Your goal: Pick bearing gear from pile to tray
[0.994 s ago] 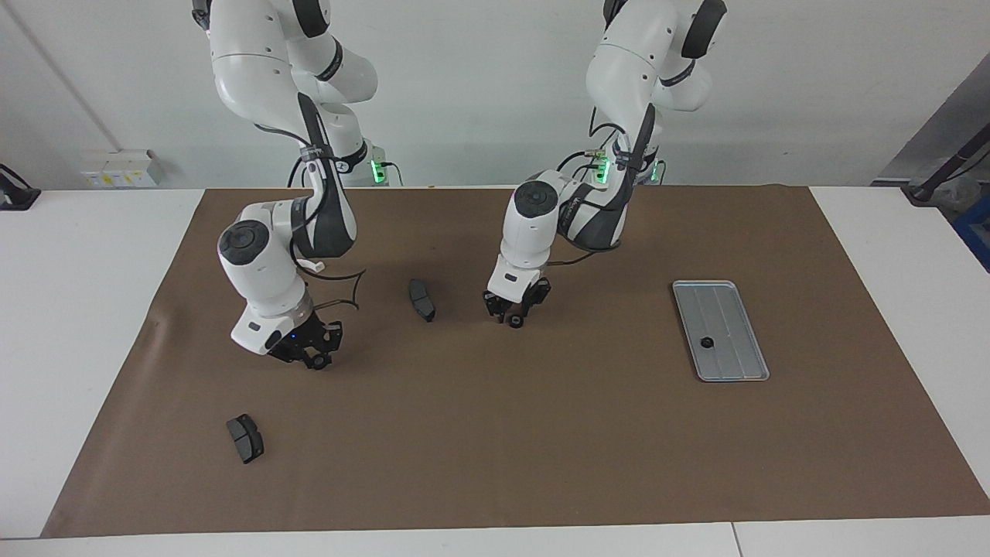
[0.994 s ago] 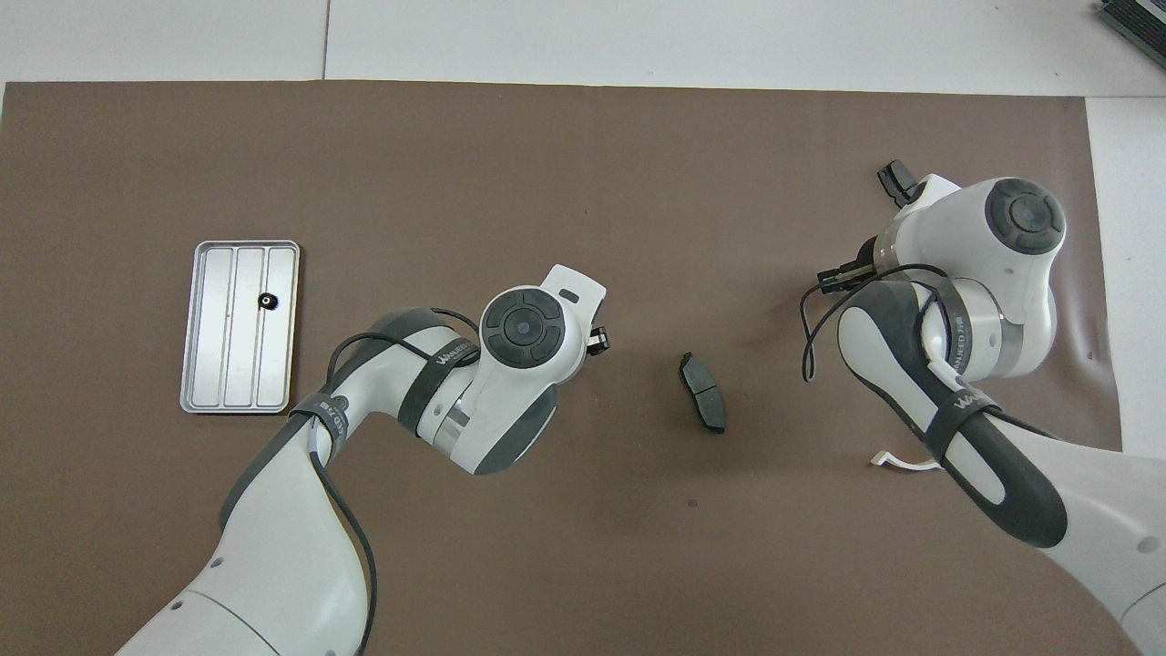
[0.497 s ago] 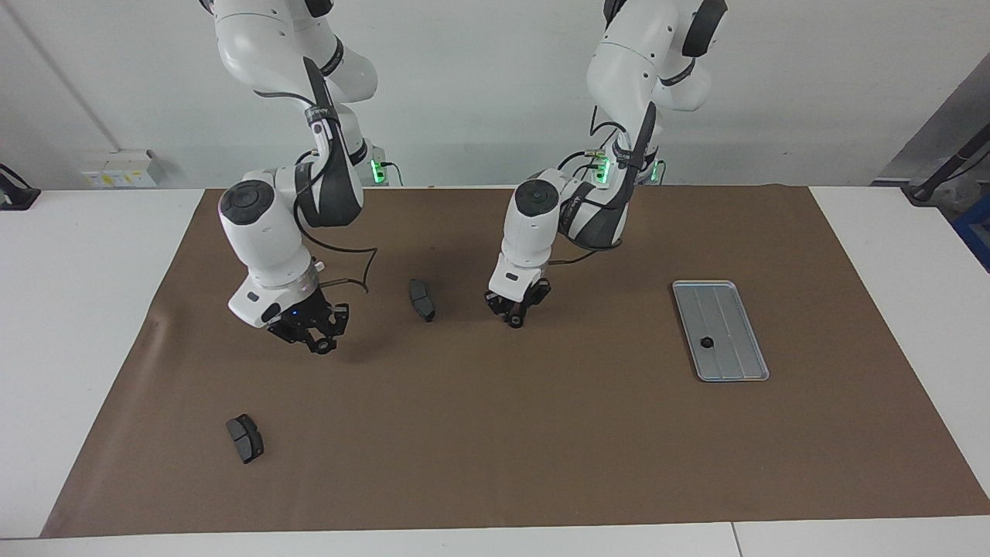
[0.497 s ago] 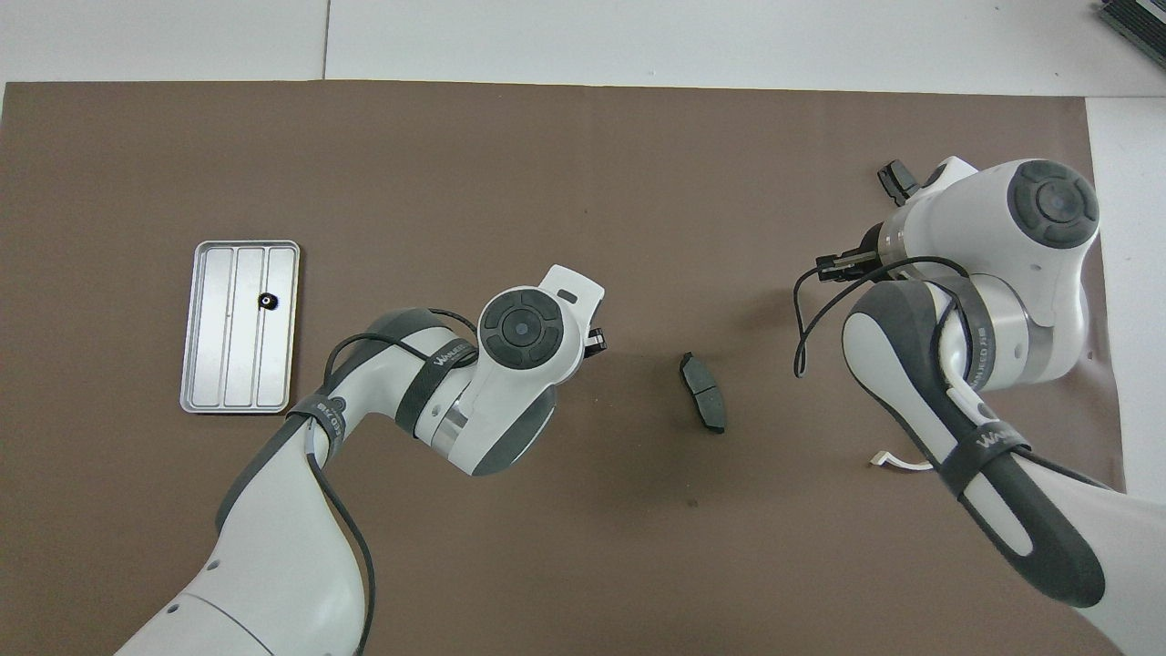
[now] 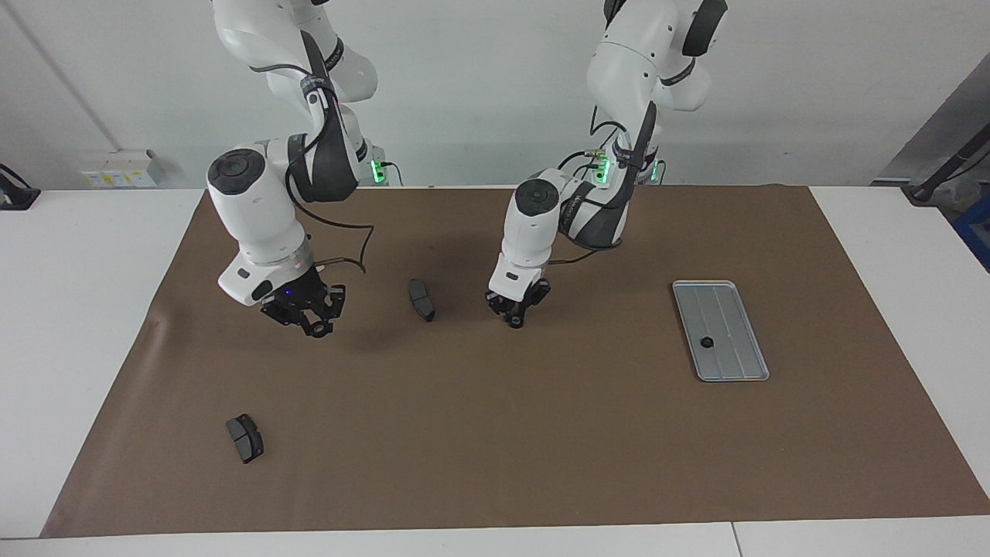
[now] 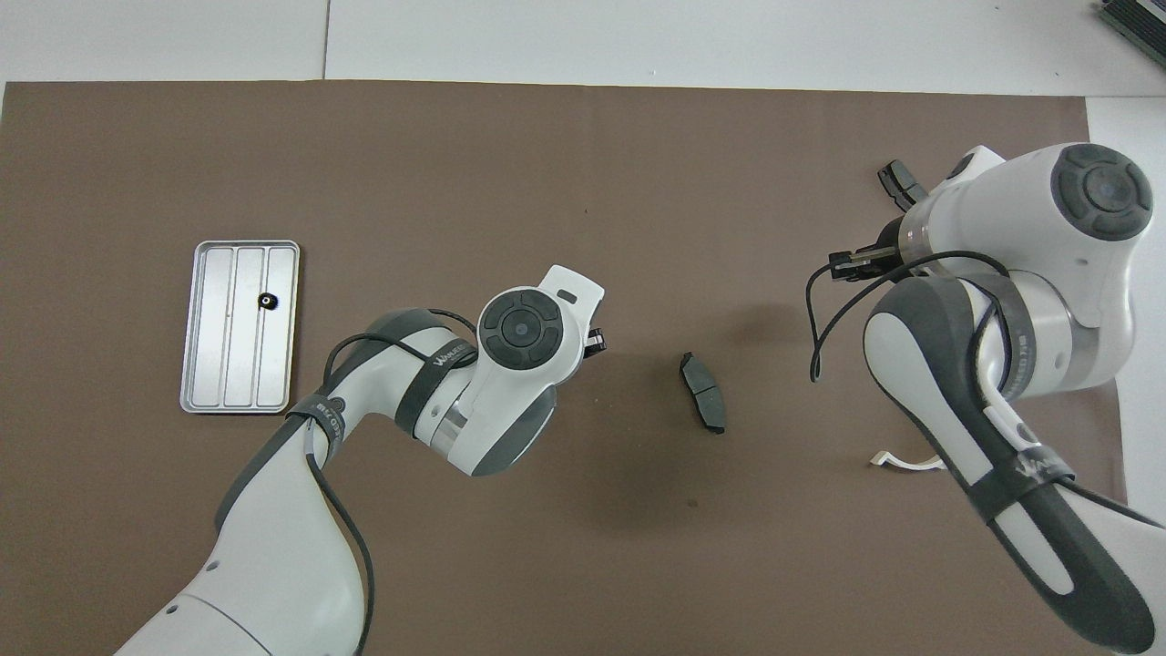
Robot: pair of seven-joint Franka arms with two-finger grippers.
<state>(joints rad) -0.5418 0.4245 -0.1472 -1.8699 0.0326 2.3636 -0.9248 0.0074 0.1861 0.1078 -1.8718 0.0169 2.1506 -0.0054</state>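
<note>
Tiny black ring [image 5: 705,341] sitting in the grooved silver tray [image 5: 741,363], toward the left arm's end of the table. Left gripper [image 5: 514,320] jaws partly open low over the mat; right gripper [image 5: 315,330] jaws hanging partly open too.

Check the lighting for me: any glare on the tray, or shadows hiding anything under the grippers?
Facing view: no glare on the tray; the black ring in it shows plainly; only soft shadows on the mat beneath the right gripper and left gripper. Overhead view: even light, faint shadow beside the brake pad; the left arm's wrist covers its gripper.
</note>
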